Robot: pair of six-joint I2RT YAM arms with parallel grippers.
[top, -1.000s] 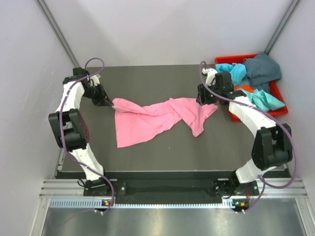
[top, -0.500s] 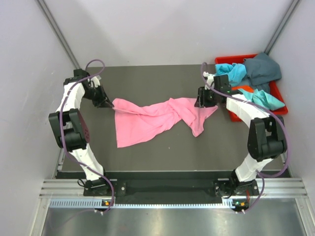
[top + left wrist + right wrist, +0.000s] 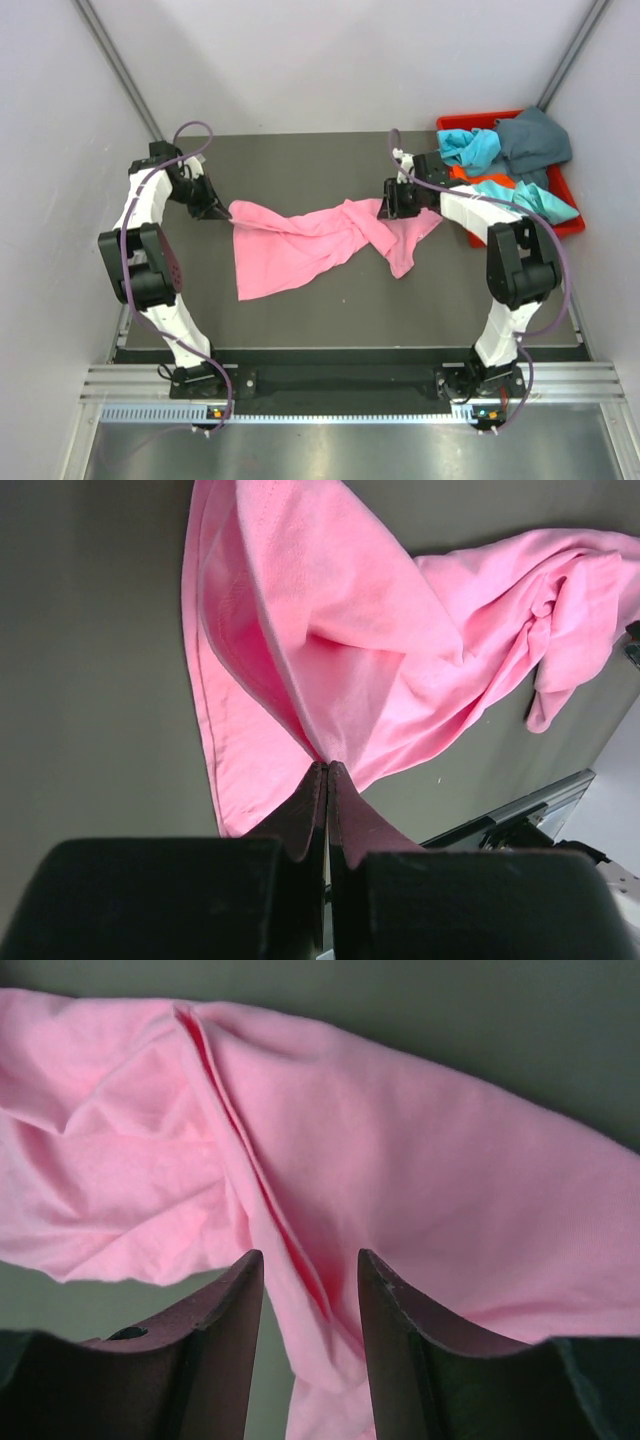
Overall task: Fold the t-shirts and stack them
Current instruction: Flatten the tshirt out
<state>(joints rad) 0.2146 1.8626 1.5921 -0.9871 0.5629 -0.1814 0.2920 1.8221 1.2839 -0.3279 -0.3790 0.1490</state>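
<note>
Sliding toward 9 o'clock since the earlier frames, the right gripper (image 3: 389, 203) now sits over the twisted far edge of the bright pink t-shirt (image 3: 300, 245). Its fingers (image 3: 225, 1330) stand narrowly apart, straddling a raised fold of the cloth without pinching it. The left gripper (image 3: 218, 209) has not shifted; its fingers (image 3: 310, 815) are pressed together on the shirt's 9 o'clock corner. The shirt lies rumpled across the middle of the dark table (image 3: 330, 310), stretched between the two grippers. At 2 o'clock, the red bin (image 3: 573, 228) holds turquoise cloth (image 3: 470, 148), a dark teal-grey shirt (image 3: 535, 138) and a bit of orange (image 3: 460, 172).
</note>
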